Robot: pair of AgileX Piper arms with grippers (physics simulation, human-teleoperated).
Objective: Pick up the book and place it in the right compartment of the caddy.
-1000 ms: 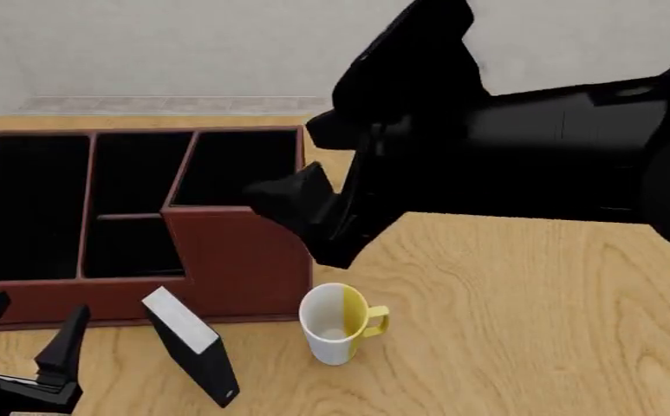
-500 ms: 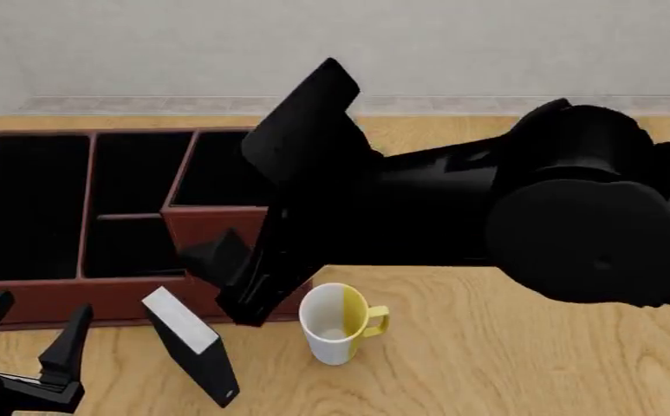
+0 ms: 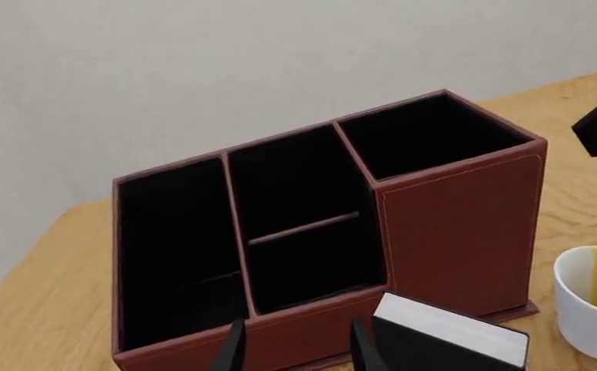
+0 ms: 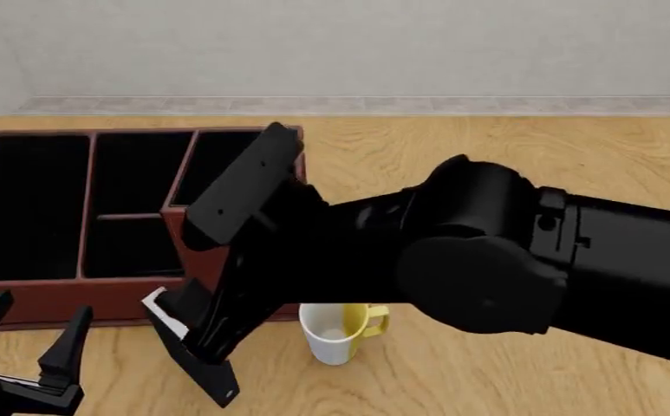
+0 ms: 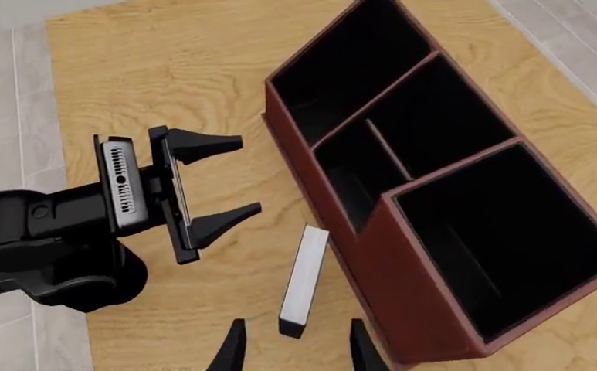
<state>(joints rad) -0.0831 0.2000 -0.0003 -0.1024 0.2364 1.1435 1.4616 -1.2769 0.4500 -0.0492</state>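
The book (image 5: pixel 303 281) stands on the tabletop (image 4: pixel 520 173) just in front of the caddy (image 3: pixel 452 224), and the right gripper (image 5: pixel 291 349) hangs over it spread wide, so next it should drop down and pinch the book, while the left gripper (image 4: pixel 29 342) waits spread too.
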